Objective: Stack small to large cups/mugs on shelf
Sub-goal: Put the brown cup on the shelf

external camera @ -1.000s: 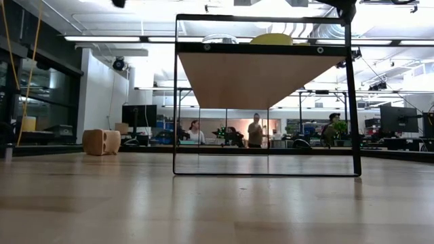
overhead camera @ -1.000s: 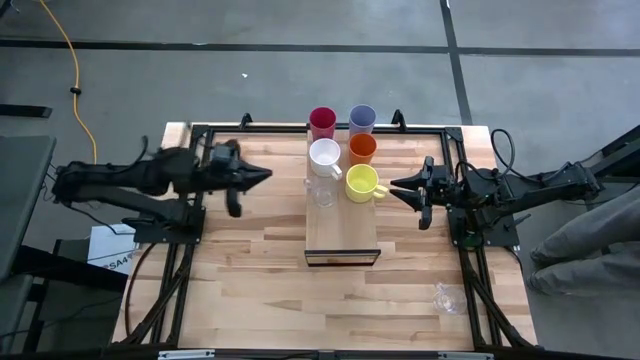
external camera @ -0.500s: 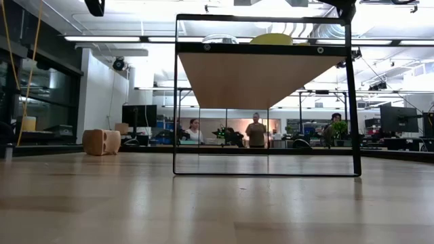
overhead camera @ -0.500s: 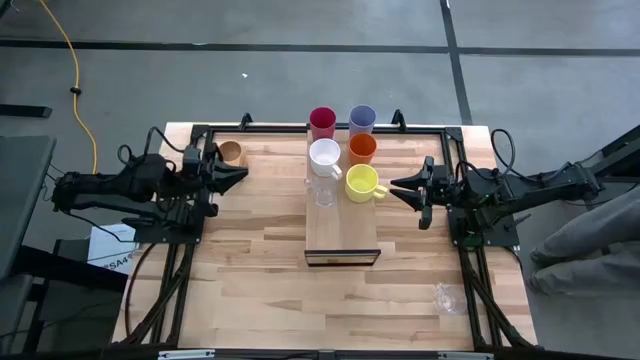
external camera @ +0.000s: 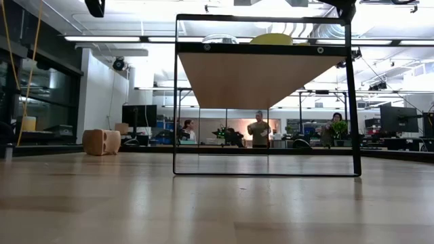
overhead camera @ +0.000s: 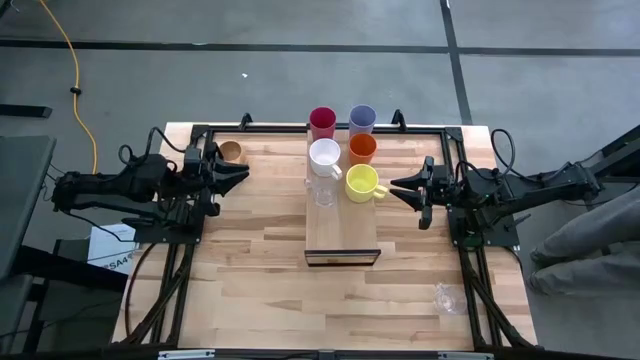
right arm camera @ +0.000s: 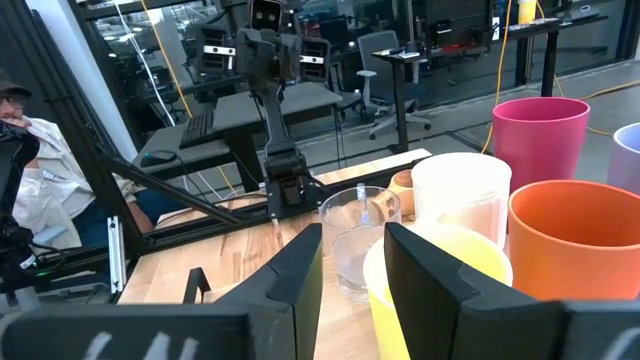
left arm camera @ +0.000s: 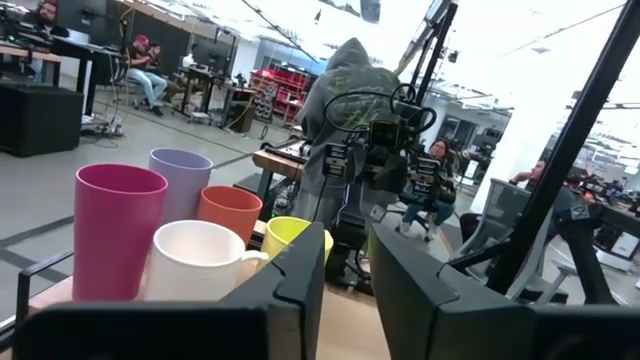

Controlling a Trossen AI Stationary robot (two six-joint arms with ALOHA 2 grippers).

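Two grippers, both empty: my left gripper (overhead camera: pixel 243 173) hangs near the table's left edge with its fingers slightly parted, and my right gripper (overhead camera: pixel 396 186) waits just beside the yellow mug (overhead camera: pixel 361 182), its fingers likewise apart and gripping nothing. Outward from the left one, the wooden cup (overhead camera: pixel 231 152) sits alone near the far left corner of the table (overhead camera: pixel 250 260), off the shelf (overhead camera: pixel 343 232) and apparently the next thing to fetch. On the shelf's far end the cups stand packed in two rows: crimson tumbler (overhead camera: pixel 322 122) and lavender tumbler (overhead camera: pixel 362 119) at the back, white mug (overhead camera: pixel 324 155) and orange tumbler (overhead camera: pixel 362 148) in the middle, then a clear glass (overhead camera: pixel 322 190) and the yellow mug nearest the bare front half of the board. A second glass (overhead camera: pixel 448 296) lies well apart, near the table's front right corner. From the table-level camera only the rims of the glass (external camera: pixel 220 38) and yellow mug (external camera: pixel 272 39) peek over the raised board, with people standing in the room behind. I judge the sorting well along but unfinished. The risks lie in the tight cluster: a gripper reaching in could nudge a neighbour off the narrow board, the clear glasses are hard to see and slick to pinch, and the wooden cup lies close to the frame rail, leaving my left fingers little room.
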